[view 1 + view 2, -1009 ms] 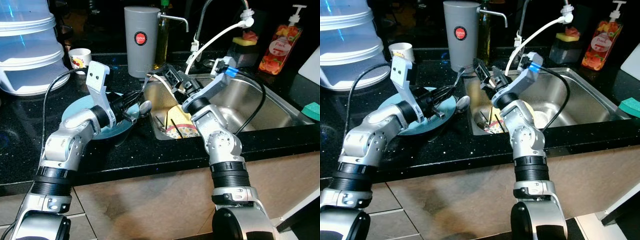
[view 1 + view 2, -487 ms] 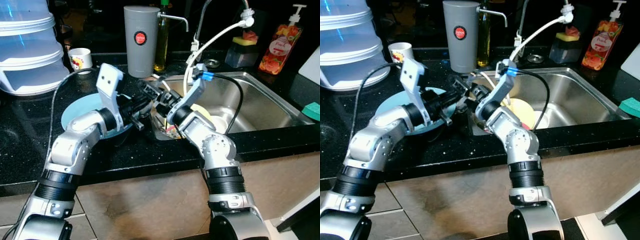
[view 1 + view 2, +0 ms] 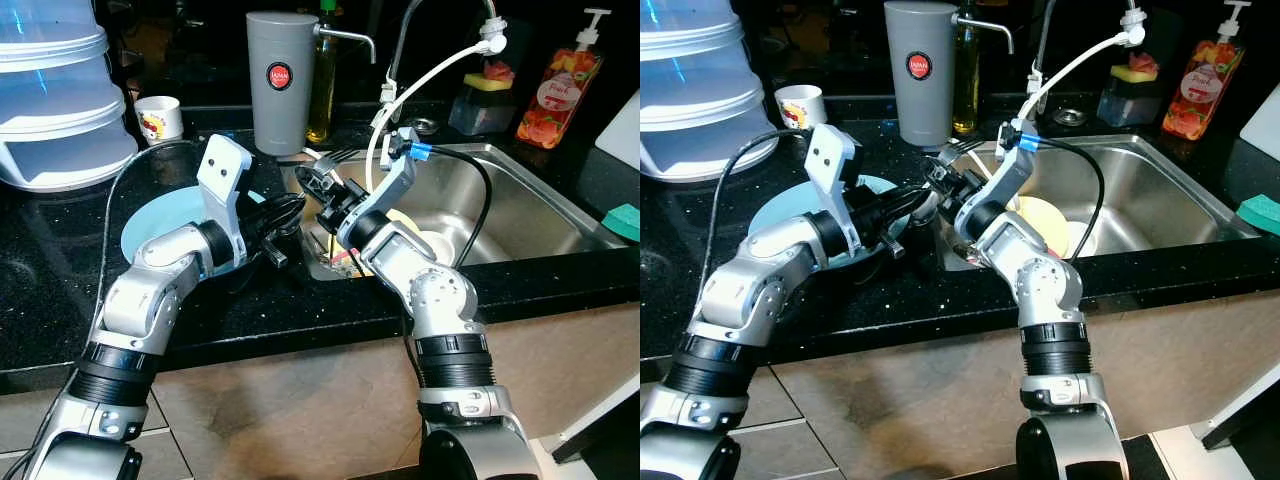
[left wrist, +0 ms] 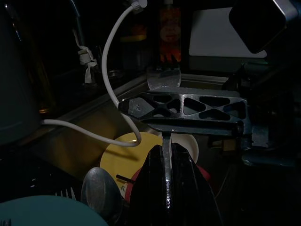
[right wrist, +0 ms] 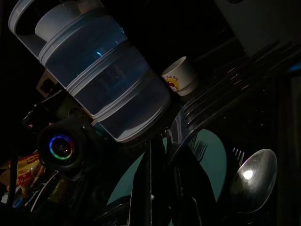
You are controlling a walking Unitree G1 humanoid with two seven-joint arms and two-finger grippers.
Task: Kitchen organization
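A black speckled counter [image 3: 250, 300] was seen beside a steel sink [image 3: 520, 215]. A red round label, its writing unreadable, was borne by the grey canister [image 3: 278, 80] at twelve o'clock. At the sink's edge the fork [image 3: 335, 160] was clamped by both the left gripper [image 3: 290, 210] and the right gripper [image 3: 322, 185], which had been apart a second before. At nine o'clock lay the teal plate [image 3: 150, 225].

Behind the sink [image 3: 560, 215], a red soap bottle [image 3: 562, 92] stands at the far right, with a sponge holder [image 3: 484, 100] just left of it. A grey canister [image 3: 278, 80] stands left of the sink's back corner. Further left on the surface [image 3: 60, 260] sit a small cup [image 3: 159, 118] and stacked clear containers [image 3: 55, 90].
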